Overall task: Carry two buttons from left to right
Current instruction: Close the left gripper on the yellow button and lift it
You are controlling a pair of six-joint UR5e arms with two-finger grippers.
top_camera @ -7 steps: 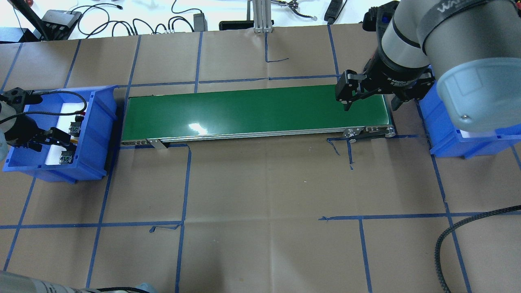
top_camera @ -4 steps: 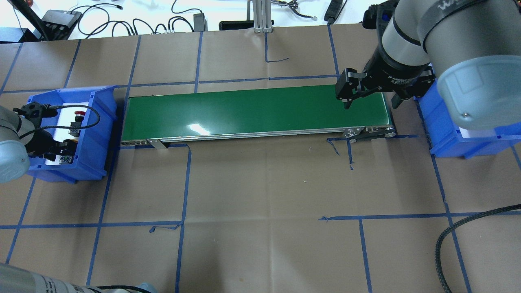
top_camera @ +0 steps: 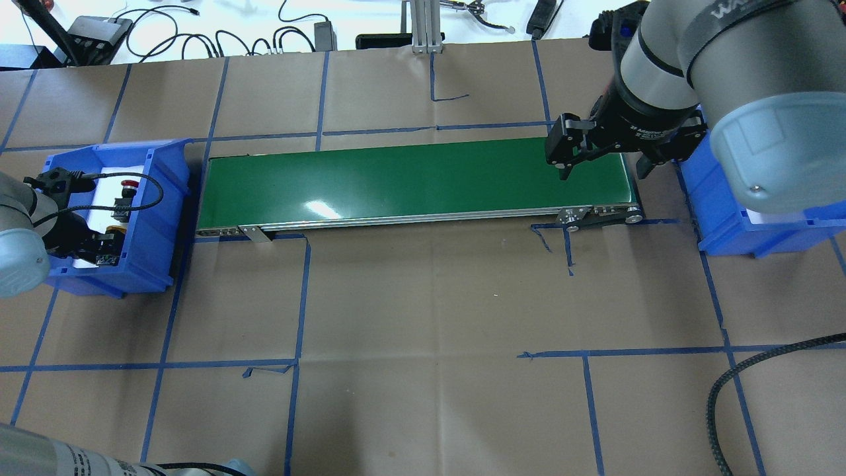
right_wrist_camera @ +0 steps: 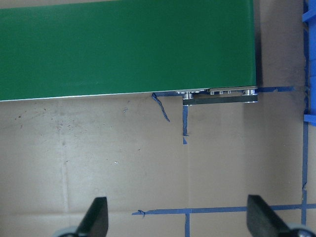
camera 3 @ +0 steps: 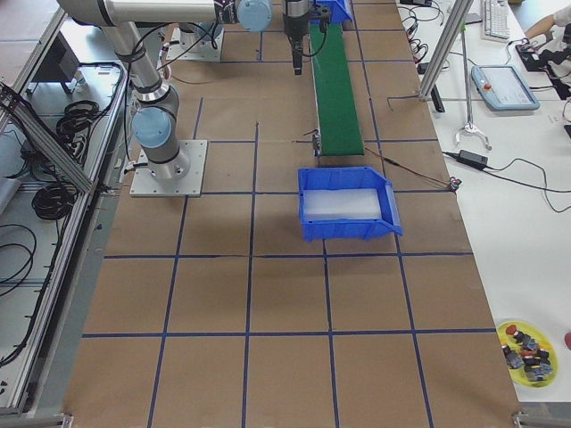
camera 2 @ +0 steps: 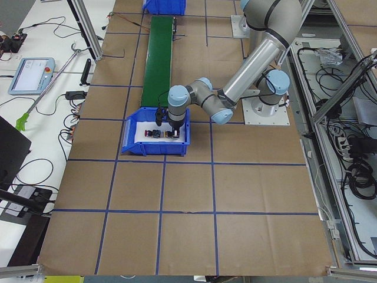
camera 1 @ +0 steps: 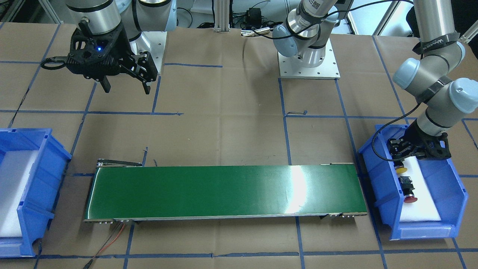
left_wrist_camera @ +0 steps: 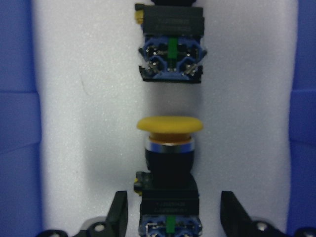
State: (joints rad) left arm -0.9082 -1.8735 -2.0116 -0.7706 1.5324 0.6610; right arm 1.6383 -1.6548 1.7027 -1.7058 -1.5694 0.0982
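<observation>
Red button point(left_wrist_camera: 170, 47): cap cut off at top edge. Yellow button point(left_wrist_camera: 169, 148): block end cut off at bottom edge.

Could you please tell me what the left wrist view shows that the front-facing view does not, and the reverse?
Only the left wrist view: the left gripper's open fingers flank the yellow button's black body, with a gap on either side, and the red button's terminal end shows.
Only the front-facing view: the belt, the right gripper open above the table, the right bin, and the red cap.
Both: the two buttons lying in line on white foam in the left bin.
</observation>
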